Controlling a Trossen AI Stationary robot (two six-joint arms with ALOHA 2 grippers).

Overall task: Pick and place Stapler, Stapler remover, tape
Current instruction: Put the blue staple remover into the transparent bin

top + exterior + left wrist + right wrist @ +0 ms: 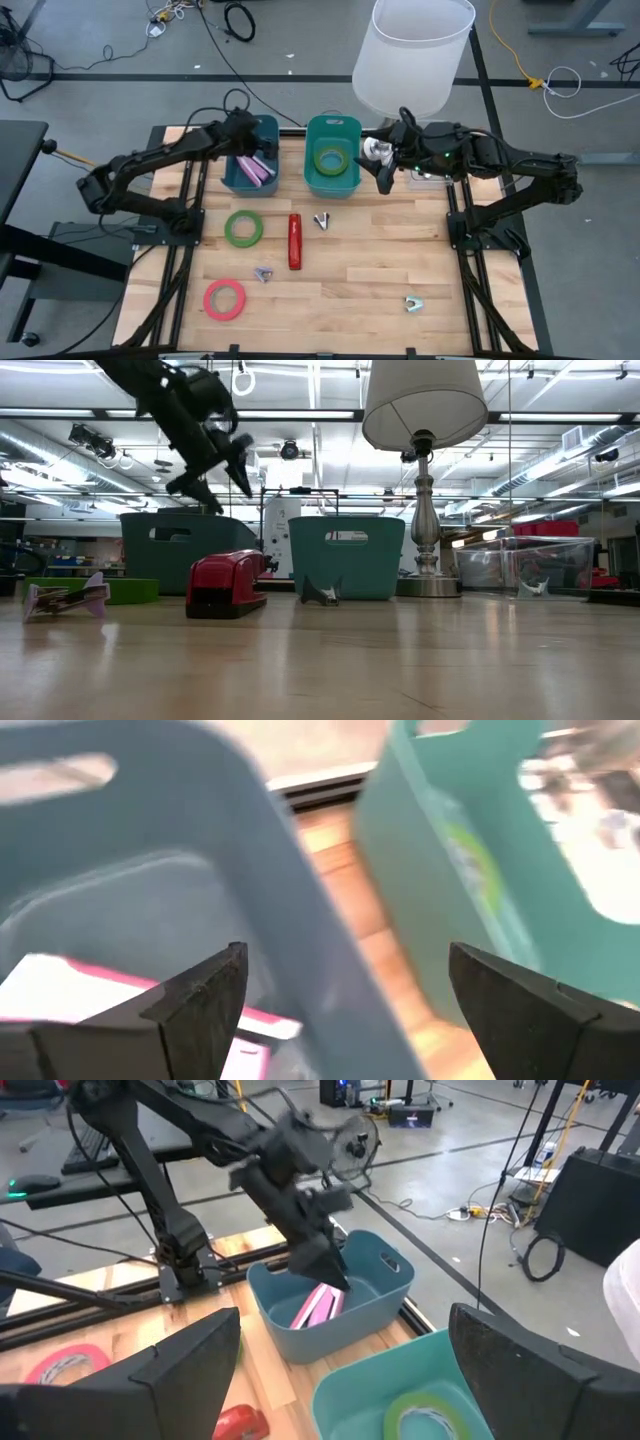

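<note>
Left pincer [262, 146]: wide, empty, over blue bin [232, 176]; pink stapler [252, 168] probably inside.
Right pincer [383, 178]: wide, waiting.
Next: lift clear, target red stapler [294, 241] toward 6 o'clock.

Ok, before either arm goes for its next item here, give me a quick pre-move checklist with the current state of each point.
1. Left gripper empty, open over the blue bin: ok.
2. Right gripper open and empty beside the teal bin: ok.
3. Pink stapler lies inside the blue bin: ok.
4. Green tape roll lies inside the teal bin: ok.
5. Red stapler still on the table, free of neighbours to grasp: ok.
6. All items binned: not ok; the green tape ring, the pink tape ring and three staple removers remain on the table.
</note>
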